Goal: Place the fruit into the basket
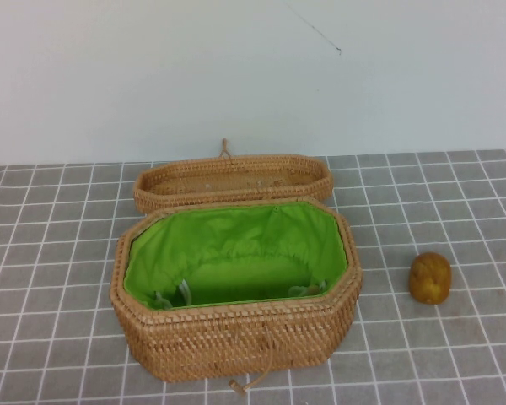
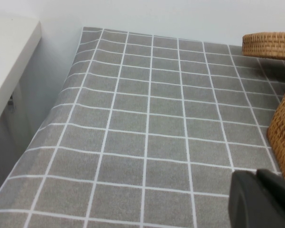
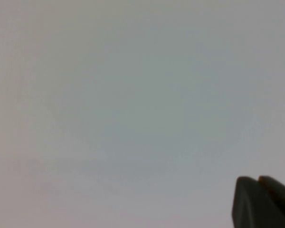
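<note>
The tan wicker basket (image 1: 236, 337) stands open at the table's middle, its green lining (image 1: 236, 253) bare inside and its lid (image 1: 233, 180) folded back behind it. The small brownish-yellow fruit (image 1: 430, 278) lies on the cloth to the basket's right, apart from it. Neither gripper shows in the high view. My left gripper (image 2: 256, 176) is shut and empty, held back on the near side; the lid (image 2: 270, 45) shows beyond. My right gripper (image 3: 258, 180) is shut and empty, facing only a blank pale surface.
A grey cloth with a white grid (image 1: 51, 253) covers the table, and a white wall stands behind it. In the left wrist view the cloth's edge drops off beside a white ledge (image 2: 9, 57). A cord loop (image 1: 251, 381) hangs at the basket's front.
</note>
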### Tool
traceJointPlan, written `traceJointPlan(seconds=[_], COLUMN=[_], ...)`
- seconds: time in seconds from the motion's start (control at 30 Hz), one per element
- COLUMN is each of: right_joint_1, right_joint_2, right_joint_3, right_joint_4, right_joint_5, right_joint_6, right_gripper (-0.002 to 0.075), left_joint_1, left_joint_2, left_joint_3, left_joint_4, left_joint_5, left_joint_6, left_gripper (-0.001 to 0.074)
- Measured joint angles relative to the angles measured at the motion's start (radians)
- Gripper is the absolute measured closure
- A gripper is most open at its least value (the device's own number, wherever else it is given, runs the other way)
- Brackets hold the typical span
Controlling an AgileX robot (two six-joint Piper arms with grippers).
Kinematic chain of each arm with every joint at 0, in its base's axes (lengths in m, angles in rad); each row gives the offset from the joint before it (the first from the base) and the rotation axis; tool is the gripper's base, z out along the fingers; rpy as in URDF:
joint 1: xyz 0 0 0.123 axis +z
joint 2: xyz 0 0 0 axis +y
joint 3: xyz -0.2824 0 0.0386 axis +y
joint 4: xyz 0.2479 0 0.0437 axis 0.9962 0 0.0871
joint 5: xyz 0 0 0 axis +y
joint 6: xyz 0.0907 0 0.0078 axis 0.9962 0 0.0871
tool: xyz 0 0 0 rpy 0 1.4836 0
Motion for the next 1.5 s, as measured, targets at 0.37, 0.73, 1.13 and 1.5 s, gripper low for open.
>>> traceJointPlan(seconds=[0.37, 0.73, 1.13, 1.5], right_joint_1=[0.000, 0.000, 0.002, 0.253], right_joint_2=[0.340, 0.454, 0.845, 1.132], right_joint_3=[-0.164, -0.158, -0.476, -0.624], right_joint_4=[0.121, 0.382, 0.458, 0.293], right_joint_5=[0.451, 0.540, 0.902, 0.922], right_joint_6=[0.195, 0.100, -0.023, 0.146], right_gripper=[0.0729, 0.0728, 0.0726, 0.0696], left_joint_1=[0.000, 0.000, 0.000, 0.000], left_joint_2=[0.000, 0.000, 0.000, 0.000], left_joint_3=[0.000, 0.000, 0.000, 0.000], left_joint_4=[0.000, 0.000, 0.000, 0.000], left_joint_5=[0.000, 0.000, 0.000, 0.000], left_joint_6=[0.002, 0.002, 0.002, 0.002], left_gripper=[0.0738, 0.0738, 0.0738, 0.0738])
